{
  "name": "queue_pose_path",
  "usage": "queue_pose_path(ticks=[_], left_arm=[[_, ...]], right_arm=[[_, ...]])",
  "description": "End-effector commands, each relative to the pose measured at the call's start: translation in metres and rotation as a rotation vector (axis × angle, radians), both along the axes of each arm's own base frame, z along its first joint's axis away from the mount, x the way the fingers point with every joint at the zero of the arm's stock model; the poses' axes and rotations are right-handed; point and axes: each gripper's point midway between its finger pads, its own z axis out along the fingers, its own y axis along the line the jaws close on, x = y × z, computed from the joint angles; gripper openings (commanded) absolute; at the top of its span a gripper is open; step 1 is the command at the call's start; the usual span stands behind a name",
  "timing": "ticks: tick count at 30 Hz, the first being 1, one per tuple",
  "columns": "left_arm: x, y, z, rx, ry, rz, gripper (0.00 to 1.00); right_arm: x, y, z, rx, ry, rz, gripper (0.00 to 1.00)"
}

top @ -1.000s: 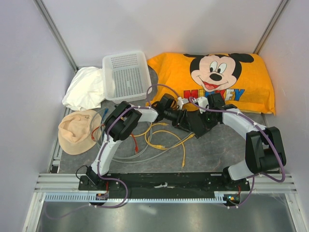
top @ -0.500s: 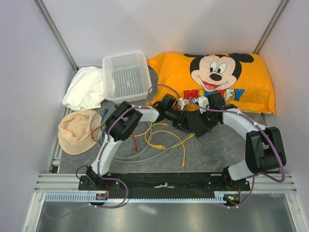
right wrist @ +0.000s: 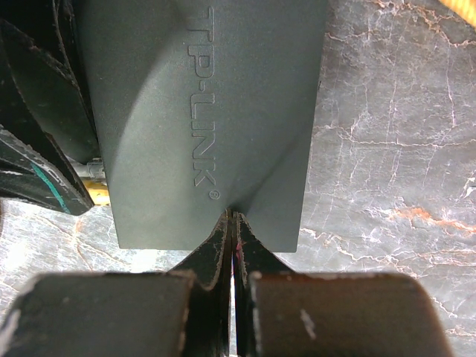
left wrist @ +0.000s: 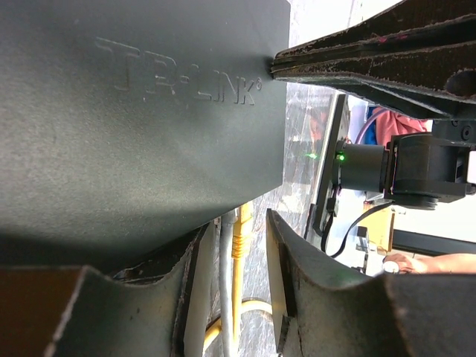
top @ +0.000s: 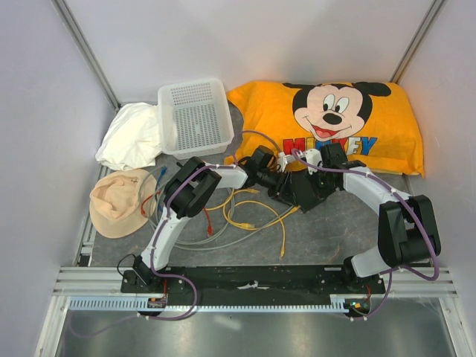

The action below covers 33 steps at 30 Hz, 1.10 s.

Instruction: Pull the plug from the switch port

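Overhead rear view; two opposed wrist close-ups, same switch [right wrist: 201,111].

Left arm [top: 175,220] and right arm [top: 375,192] bend inward, nearly meeting; left claw [left wrist: 234,223] stands parted, right claw [right wrist: 232,220] pressed tight together.

The left gripper [top: 276,183] now sits slightly further right, away from frame centre, closer against the black box [top: 301,192].
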Motion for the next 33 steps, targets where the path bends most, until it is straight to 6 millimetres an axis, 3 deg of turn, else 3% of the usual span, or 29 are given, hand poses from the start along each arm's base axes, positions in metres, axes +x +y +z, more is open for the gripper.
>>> queue_pose_path(ticks=[1,6,17,24,33], left_arm=[[0.0,0.01,-0.039,0.072,0.037,0.017,0.39],[0.001,0.011,-0.045,0.064,0.08,0.021,0.32],[0.005,0.007,-0.045,0.059,0.094,0.021,0.27],[0.01,0.008,-0.048,0.101,0.097,0.058,0.14],[0.013,0.004,-0.041,0.098,0.121,0.088,0.19]], right_arm=[[-0.002,-0.009,-0.005,-0.028,0.006,-0.012,0.0],[-0.002,-0.009,-0.006,-0.029,0.012,-0.013,0.0],[-0.002,-0.008,-0.011,-0.023,0.031,-0.01,0.0],[-0.003,-0.008,-0.012,-0.025,0.034,-0.009,0.0],[-0.002,-0.006,-0.014,-0.024,0.035,-0.006,0.0]])
